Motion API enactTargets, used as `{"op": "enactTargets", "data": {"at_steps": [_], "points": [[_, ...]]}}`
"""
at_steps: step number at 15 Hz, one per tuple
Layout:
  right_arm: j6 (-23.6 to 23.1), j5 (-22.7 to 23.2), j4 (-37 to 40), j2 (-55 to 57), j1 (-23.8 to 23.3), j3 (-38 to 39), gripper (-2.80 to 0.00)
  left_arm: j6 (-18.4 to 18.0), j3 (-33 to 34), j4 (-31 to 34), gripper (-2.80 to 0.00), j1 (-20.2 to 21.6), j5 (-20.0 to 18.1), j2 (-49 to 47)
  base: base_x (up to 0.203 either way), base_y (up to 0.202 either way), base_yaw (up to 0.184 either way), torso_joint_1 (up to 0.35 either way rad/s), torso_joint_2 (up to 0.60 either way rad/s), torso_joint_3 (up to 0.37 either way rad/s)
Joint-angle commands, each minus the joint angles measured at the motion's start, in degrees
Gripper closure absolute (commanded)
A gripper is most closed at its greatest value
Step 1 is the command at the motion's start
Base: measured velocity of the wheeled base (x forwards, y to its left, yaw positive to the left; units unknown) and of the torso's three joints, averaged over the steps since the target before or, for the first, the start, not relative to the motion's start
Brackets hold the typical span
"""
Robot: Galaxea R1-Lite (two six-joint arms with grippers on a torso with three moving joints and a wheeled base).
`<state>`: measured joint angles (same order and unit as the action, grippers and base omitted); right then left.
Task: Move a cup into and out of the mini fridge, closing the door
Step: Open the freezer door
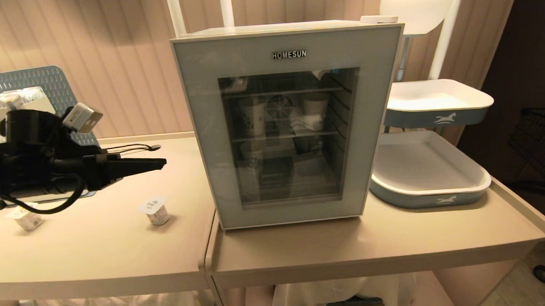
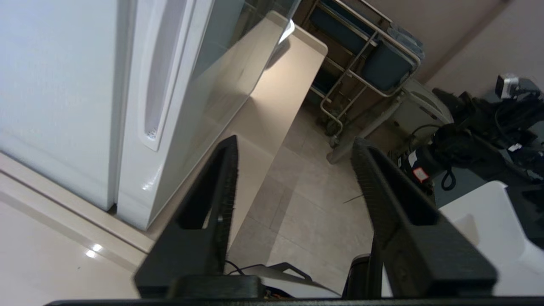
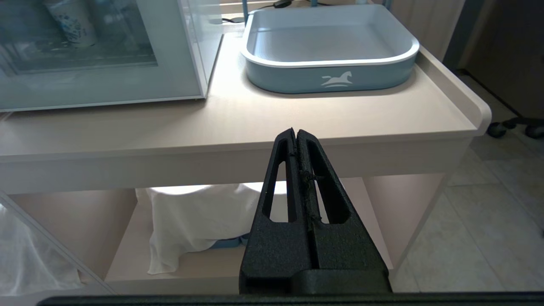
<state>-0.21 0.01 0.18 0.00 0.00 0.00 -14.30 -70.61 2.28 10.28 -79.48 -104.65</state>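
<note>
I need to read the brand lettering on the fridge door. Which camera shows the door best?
The head view: the door faces it whole, shut, lettering legible. The right wrist view catches only its lower corner; the left wrist view sees it edge-on.

door [image 1: 290,129] shut, blocking mini fridge [image 2: 51,93] interior

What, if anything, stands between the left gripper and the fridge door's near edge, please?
Nothing visible. The left gripper hangs open over the table, level with the left edge of the door; the small white cup sits lower, out of that line.
</note>
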Motion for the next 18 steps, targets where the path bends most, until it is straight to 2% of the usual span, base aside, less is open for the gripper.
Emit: {"op": "enactTargets", "data": {"at_steps": [1, 2, 4, 5, 9, 14, 18], "points": [[0.03, 0.03, 0.04, 0.00, 0.00, 0.00, 0.00, -1.23, 0.20, -0.26, -2.80, -1.77, -0.26, -2.80, 0.000, 0.000, 0.000, 0.000, 0.00, 0.000], [-0.05, 0.07, -0.01, 0.00, 0.00, 0.00, 0.00, -2.89, 0.18, -0.82, -2.80, -3.19, 2.03, -3.74, 0.000, 0.000, 0.000, 0.000, 0.00, 0.000], [-0.06, 0.06, -0.01, 0.00, 0.00, 0.00, 0.00, -5.48, 0.55, -1.99, -2.80, -5.74, 11.32, -4.53, 0.000, 0.000, 0.000, 0.000, 0.00, 0.000], [-0.01, 0.04, -0.01, 0.00, 0.00, 0.00, 0.00, -6.22, 0.72, -3.54, -2.80, -6.81, 14.12, -4.99, 0.000, 0.000, 0.000, 0.000, 0.00, 0.000], [0.03, 0.01, 0.08, 0.00, 0.00, 0.00, 0.00, -6.60, -0.50, -4.94, -2.80, -7.69, 14.17, -6.30, 0.000, 0.000, 0.000, 0.000, 0.00, 0.000], [0.00, 0.00, 0.05, 0.00, 0.00, 0.00, 0.00, -5.22, -1.03, -14.18, -2.80, -7.73, 14.85, -8.82, 0.000, 0.000, 0.000, 0.000, 0.00, 0.000], [-0.05, 0.08, -0.01, 0.00, 0.00, 0.00, 0.00, 0.90, -0.42, -20.53, -2.80, -8.90, 14.38, -10.14, 0.000, 0.000, 0.000, 0.000, 0.00, 0.000]]}}
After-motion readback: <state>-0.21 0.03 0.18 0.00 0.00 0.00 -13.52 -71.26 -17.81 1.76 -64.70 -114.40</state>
